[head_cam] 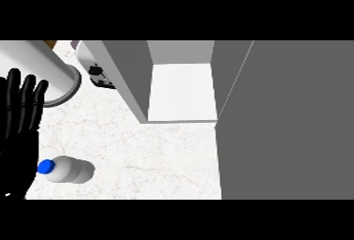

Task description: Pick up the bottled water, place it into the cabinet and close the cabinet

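One hand only in view: your left hand (19, 123), at the left edge, fingers straight up and slightly spread, holding nothing. It reads as resting. Right hand not visible.

Bottled water (69, 170) sits on the counter (152, 154) at lower left, just beside the left hand's palm, its blue cap (46, 166) on the hand's side. You cannot tell from this angle whether it stands or lies on its side.

Cabinet (181, 91) open, white inside, nothing seen in it. Cabinet door (290, 122) swung out, filling the right side. Bottle and opening are well apart.

Task judged not yet started: no grasp.

Risks from here:
- If the bottle is lying down, a touch from the side could roll it toward the counter's near edge.
- A grasp at the cap end may let the body swing.
- A white cylinder (43, 70) stands just above the left hand; a wide lift could brush it.
- The cabinet's near wall lies on the path; come in too far left and the bottle clips it.
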